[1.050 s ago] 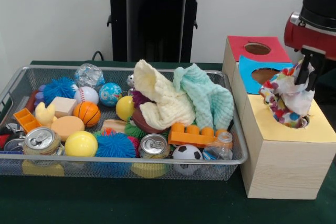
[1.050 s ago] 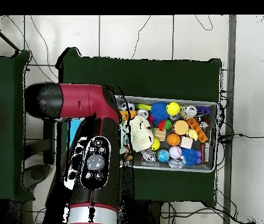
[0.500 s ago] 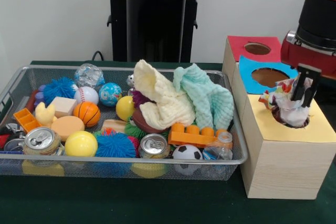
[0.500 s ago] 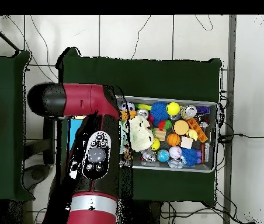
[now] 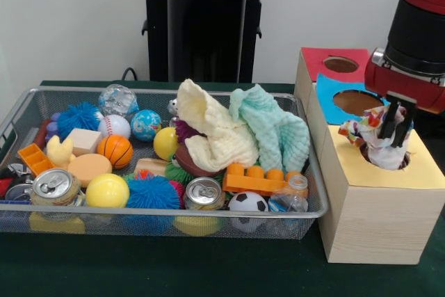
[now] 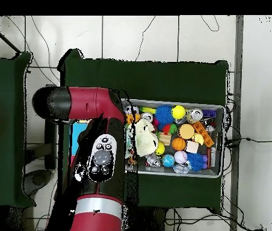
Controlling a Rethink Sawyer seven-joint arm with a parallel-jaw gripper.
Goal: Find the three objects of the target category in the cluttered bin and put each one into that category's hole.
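Front view, left to right: a wire mesh bin [image 5: 306, 172] sits on the green worktop [image 5: 160, 269], with bare cloth in front of it and a narrow strip between its right rim and the wooden box [image 5: 379, 217]. The bin is packed to the rim — two drink cans [image 5: 54, 186], a yellow ball [image 5: 107, 190], a blue spiky ball [image 5: 153, 193], a small basketball [image 5: 115, 149], an orange toy brick [image 5: 256, 179] and a small soccer ball [image 5: 248, 202] lie toward the front. A pale yellow cloth [image 5: 212, 133] and a mint green cloth [image 5: 274, 130] rise above the rim at the bin's middle and right.

The wooden box stands just beside the bin, its top covered by a red panel [image 5: 327, 74], a blue panel [image 5: 332, 99] and a yellow panel [image 5: 379, 168], each with a round hole. A multicoloured patterned cloth [image 5: 368, 133] hangs partly into the yellow panel's hole, its upper folds bunched above the opening. The pincer [image 5: 393, 126] comes down onto it, fingers [image 5: 386, 122] clenched on the cloth right over the hole.

Behind the worktop is a plain white wall [image 5: 69, 26] and a black pedestal [image 5: 205, 29].

Overhead, the red arm [image 6: 99, 162] covers the box, and tiled floor [image 6: 162, 36] surrounds the worktop.
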